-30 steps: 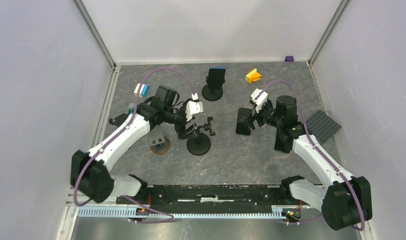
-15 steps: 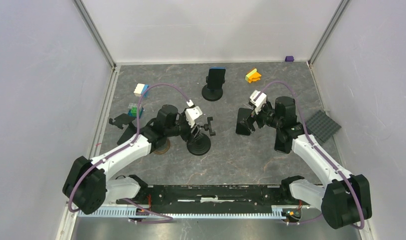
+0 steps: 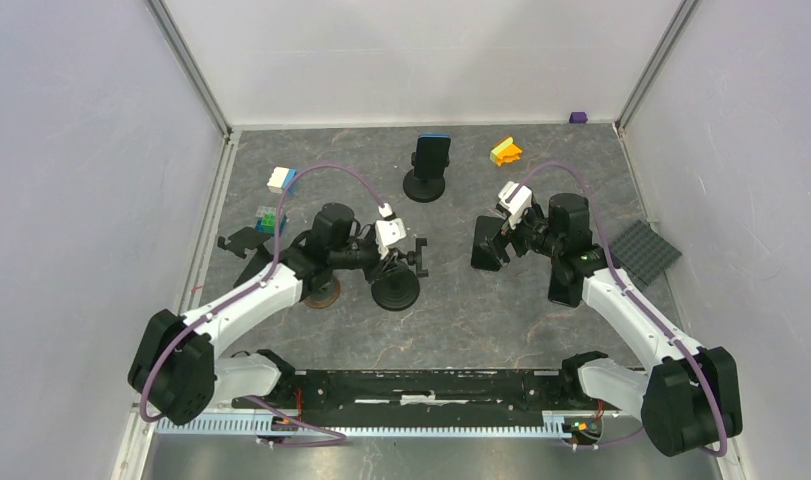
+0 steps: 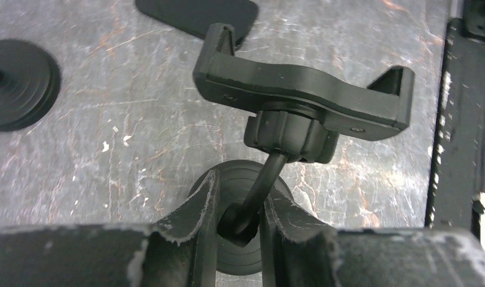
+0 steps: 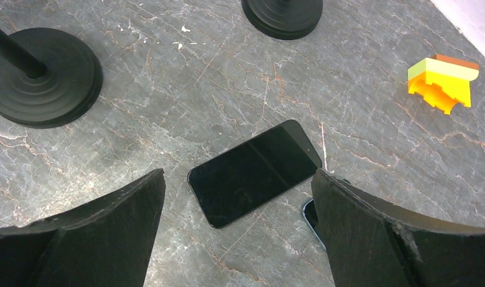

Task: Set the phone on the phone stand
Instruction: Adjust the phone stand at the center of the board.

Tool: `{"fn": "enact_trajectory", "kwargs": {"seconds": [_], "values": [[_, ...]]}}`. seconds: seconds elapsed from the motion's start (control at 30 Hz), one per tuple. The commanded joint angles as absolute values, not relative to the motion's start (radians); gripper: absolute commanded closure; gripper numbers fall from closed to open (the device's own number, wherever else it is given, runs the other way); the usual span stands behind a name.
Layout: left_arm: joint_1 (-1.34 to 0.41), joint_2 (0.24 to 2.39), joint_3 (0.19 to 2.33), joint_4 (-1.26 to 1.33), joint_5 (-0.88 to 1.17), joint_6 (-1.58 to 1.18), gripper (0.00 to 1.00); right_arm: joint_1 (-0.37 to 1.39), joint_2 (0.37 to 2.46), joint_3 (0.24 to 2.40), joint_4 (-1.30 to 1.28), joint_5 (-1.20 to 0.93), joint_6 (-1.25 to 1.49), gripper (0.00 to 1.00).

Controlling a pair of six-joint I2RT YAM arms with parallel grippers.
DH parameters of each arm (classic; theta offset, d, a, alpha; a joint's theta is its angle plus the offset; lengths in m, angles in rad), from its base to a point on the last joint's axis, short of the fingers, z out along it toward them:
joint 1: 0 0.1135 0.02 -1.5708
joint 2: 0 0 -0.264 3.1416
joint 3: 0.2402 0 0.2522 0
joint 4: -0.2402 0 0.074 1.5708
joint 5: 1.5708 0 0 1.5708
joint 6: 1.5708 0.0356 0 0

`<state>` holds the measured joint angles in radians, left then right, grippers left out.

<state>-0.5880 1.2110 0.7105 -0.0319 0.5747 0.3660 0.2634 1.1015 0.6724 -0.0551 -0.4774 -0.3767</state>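
Observation:
The black phone stand [image 3: 396, 288] stands left of centre; in the left wrist view its empty cradle [image 4: 305, 89] tilts above the bent neck [image 4: 265, 179] and round base [image 4: 246, 251]. My left gripper [image 3: 389, 252] [image 4: 240, 218] is shut low on that neck, a finger pressed on each side. A dark phone [image 3: 484, 245] [image 5: 255, 173] lies flat, screen up, on the table. Above it hovers my right gripper [image 3: 501, 236] [image 5: 237, 173], open wide with a finger on either side and clear of the phone.
A second stand [image 3: 429, 165] at the back holds a blue-edged phone. Another blue-rimmed phone [image 5: 310, 215] peeks from behind my right finger. Coloured blocks [image 3: 281, 180], a yellow-orange block [image 3: 505, 151] and a dark grey studded plate [image 3: 644, 250] lie around. A loose black cradle [image 3: 239, 240] sits far left.
My left gripper dropped from beside the cradle to the stand's neck and closed on it. The right gripper has stayed open over the phone.

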Motion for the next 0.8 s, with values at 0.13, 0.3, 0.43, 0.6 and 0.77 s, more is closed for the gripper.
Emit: {"fn": "enact_trajectory", "kwargs": {"seconds": [0.13,0.3,0.43,0.6,0.77], "values": [[-0.492,1.415,1.063,-0.484,1.053,0.882,0.98,0.259,1.096,0.664,-0.034,-0.482,-0.392,0.03],[-0.488,1.552,1.235,-0.687,1.041,1.055,0.98,0.259,1.094,0.664,-0.034,-0.482,-0.396,0.03],[-0.489,1.616,1.294,-0.731,1.062,1.162,0.96,0.259,1.098,0.664,-0.034,-0.481,-0.397,0.03],[-0.490,1.746,1.427,-0.959,1.159,1.356,0.87,0.260,1.099,0.663,-0.033,-0.474,-0.402,0.03],[-0.486,1.797,1.471,-1.042,1.156,1.405,0.67,0.259,1.099,0.663,-0.033,-0.477,-0.403,0.03]]}}
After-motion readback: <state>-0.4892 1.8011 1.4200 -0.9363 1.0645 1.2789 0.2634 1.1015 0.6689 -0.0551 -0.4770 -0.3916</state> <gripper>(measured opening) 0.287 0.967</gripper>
